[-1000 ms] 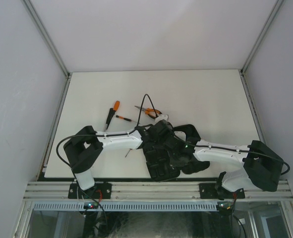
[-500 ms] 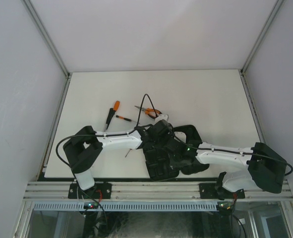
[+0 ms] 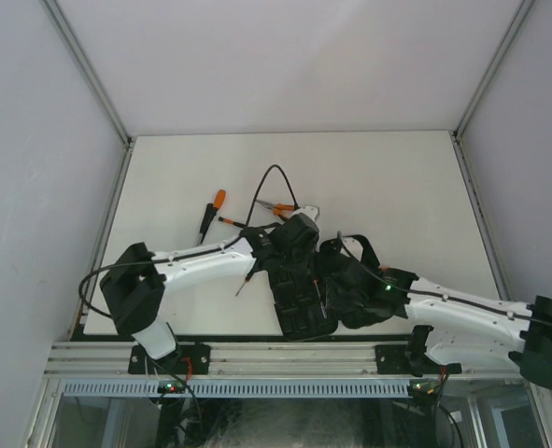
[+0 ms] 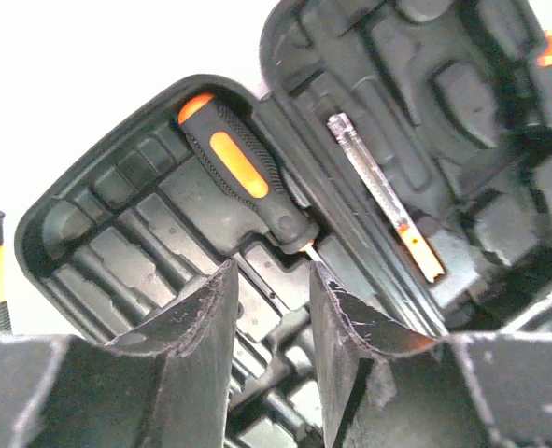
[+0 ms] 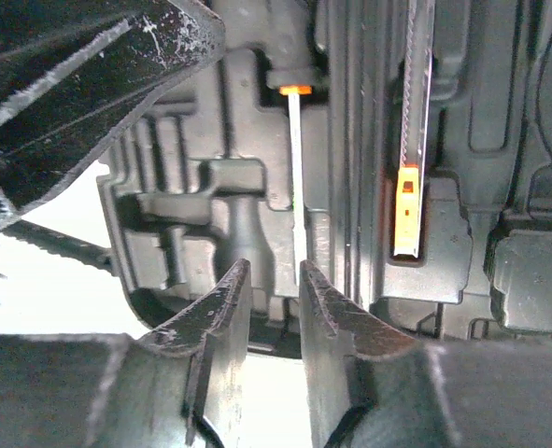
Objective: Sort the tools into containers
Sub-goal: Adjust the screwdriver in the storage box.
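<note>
Black ribbed plastic clamshell tool case [image 3: 299,310], lying open at the near edge of the white table [image 3: 397,187], and both my claws are right over it! My left claw [image 4: 271,303] hangs above the moulded slots, jaws parted to a middling gap, nothing between them. Straight ahead of that gap sits the thick screwdriver with the orange-and-black handle [image 4: 241,175], bedded in a slot, handle away from me, shaft end just off my fingertips [image 4: 205,322]. Next to it, in a long groove, lies the thin clear-bodied utility knife with the orange end [image 4: 385,207]. A small mark on that orange end is too blurred to read. My right claw [image 5: 274,294] faces in from the other side, jaws only narrowly apart and gripping nothing. The thick screwdriver's bare metal shaft runs down to just short of the tips. Beyond the case, out on the table: orange-handled needle-nose pliers [image 3: 280,207], a black-and-orange screwdriver [image 3: 210,213] and a small thin screwdriver [image 3: 231,222].
</note>
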Robot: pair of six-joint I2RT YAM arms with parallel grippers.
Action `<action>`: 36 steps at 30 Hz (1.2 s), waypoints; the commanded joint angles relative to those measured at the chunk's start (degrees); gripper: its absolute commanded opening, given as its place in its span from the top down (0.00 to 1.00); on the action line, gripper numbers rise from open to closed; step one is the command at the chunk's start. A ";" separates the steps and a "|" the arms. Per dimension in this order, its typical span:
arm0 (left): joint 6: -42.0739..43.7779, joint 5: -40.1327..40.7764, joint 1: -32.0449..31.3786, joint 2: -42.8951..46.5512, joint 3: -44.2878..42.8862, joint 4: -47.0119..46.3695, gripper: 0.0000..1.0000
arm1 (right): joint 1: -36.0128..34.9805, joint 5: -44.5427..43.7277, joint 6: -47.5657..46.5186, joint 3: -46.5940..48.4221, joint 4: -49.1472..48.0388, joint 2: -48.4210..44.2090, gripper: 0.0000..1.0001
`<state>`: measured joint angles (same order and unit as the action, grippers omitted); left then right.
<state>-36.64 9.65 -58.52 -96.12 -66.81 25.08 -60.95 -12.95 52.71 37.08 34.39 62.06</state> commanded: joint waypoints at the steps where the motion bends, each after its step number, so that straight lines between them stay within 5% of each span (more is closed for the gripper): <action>1: 3.37 1.09 0.68 8.94 -2.67 0.42 0.59 | 0.21 -2.25 -3.93 0.71 -1.37 -7.43 0.72; 13: 1.60 9.75 8.52 33.54 11.87 4.48 0.52 | 2.19 -5.90 -9.81 0.66 1.86 -18.97 0.52; 21: 0.44 10.99 19.03 41.97 16.29 11.54 0.46 | 4.86 -3.34 -14.65 0.70 0.81 -17.90 0.46; 30: 2.85 8.69 33.98 34.07 12.00 15.35 0.42 | 4.88 -0.47 -17.46 -0.96 -0.27 -15.31 0.46; 36: 6.72 5.88 37.55 21.53 3.45 12.27 0.40 | 5.35 2.23 -18.70 -3.74 -3.40 -15.94 0.46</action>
<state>-33.50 17.65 -22.31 -68.82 -54.92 40.03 -56.03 -12.60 36.16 34.68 35.07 47.05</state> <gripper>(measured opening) 0.596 0.542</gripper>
